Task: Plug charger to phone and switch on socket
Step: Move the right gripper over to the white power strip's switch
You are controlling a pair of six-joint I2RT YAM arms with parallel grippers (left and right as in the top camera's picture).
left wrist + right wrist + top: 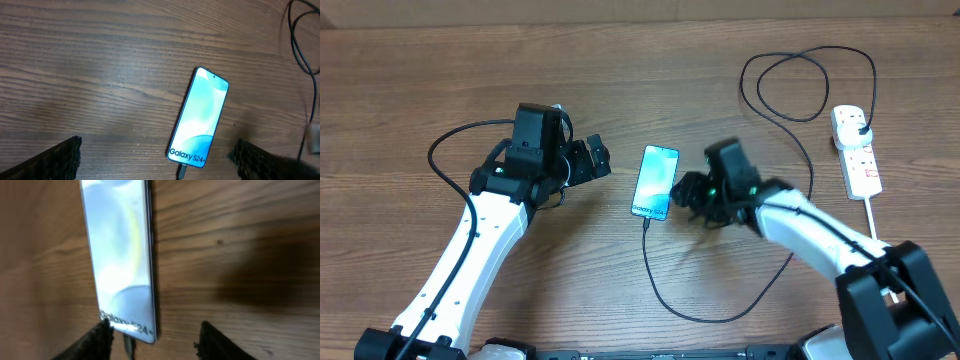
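The phone [656, 181] lies flat mid-table, its blue screen lit with "Galaxy S24+"; it also shows in the left wrist view [200, 117] and the right wrist view [121, 260]. The charger, a thin black cable [665, 295], has its tip in the phone's bottom edge [182, 172] and loops right and back to its white plug [858, 125] in the socket [856, 150], a white power strip at the right. My left gripper [598, 158] is open and empty, left of the phone. My right gripper [688, 193] is open, just right of the phone's lower end.
The socket's thick white cord [870, 215] runs toward the front right. The charger's slack coils at the back right [805, 85]. The left arm's own black cable [450, 150] arcs at the left. The table is wood-grained.
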